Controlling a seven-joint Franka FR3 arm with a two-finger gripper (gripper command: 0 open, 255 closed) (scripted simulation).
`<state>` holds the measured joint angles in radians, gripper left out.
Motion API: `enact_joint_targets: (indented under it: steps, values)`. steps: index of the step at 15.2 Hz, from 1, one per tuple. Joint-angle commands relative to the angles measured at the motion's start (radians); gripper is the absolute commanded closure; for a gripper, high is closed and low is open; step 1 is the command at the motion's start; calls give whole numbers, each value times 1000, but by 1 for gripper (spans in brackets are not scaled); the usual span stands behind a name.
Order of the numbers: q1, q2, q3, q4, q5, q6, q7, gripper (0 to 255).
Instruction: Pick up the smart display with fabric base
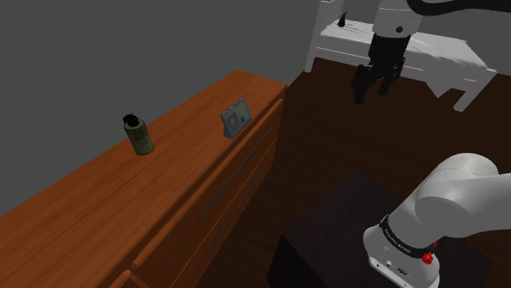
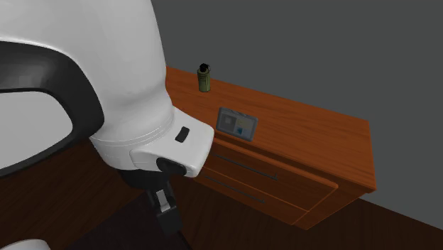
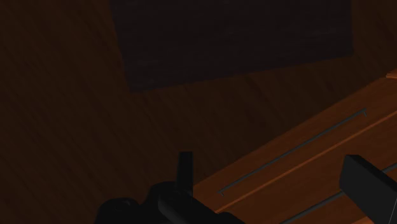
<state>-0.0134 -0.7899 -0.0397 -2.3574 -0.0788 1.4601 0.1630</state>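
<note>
One hand spread, above floor, well apart from smart display near dresser front edge.

Bench: warm wood, visible grain. Floor: darker wood. Bottle: matt olive. Display frame: matt grey. Arm shell: smooth white.

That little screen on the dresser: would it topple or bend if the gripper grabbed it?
Likely stiff: the screen looks like a flat slab. It stands nearly upright on a narrow base on the dresser, so a nudge might tip it.
</note>
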Motion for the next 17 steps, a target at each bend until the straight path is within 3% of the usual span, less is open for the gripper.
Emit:
enact_joint_targets:
  steps: [1,9,17]
  values:
    - [0,0,0,0,0,0,0,0]
    - [-14,201,168,48,100,158,325,0]
    - [-43,482,304,203,107,286,642,0]
